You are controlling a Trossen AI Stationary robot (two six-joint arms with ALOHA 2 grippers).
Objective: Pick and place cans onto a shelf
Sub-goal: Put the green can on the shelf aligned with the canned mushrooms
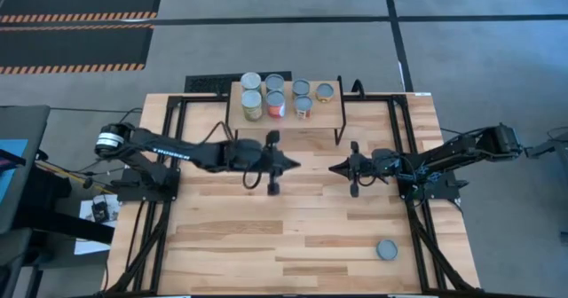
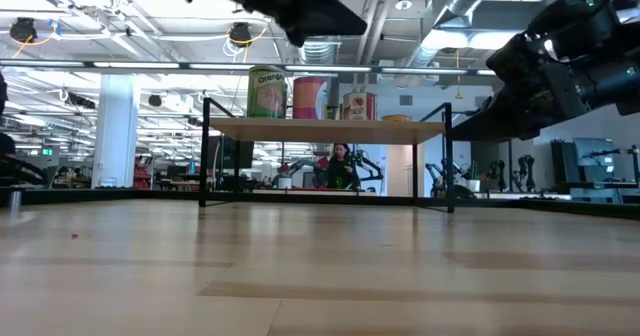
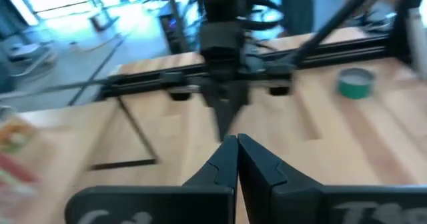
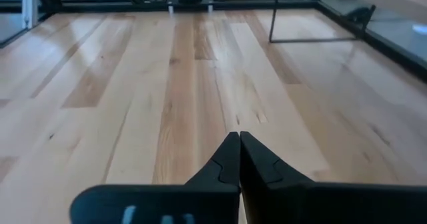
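The shelf (image 1: 288,116) stands at the table's far middle on thin black legs, and several cans (image 1: 276,105) stand upright on its board. They also show in the low view (image 2: 267,91). One teal can (image 1: 386,248) stands alone on the tabletop near the front right, and it also shows in the left wrist view (image 3: 355,83). My left gripper (image 1: 293,164) is shut and empty above the table's middle, pointing right. My right gripper (image 1: 333,168) is shut and empty, pointing left, tip to tip with the left one across a small gap.
The shelf's black legs (image 1: 338,135) come down just beyond both grippers. Black frame rails (image 1: 404,138) run along the table's left and right sides. Bare wood (image 1: 266,245) lies in front of the grippers toward the near edge.
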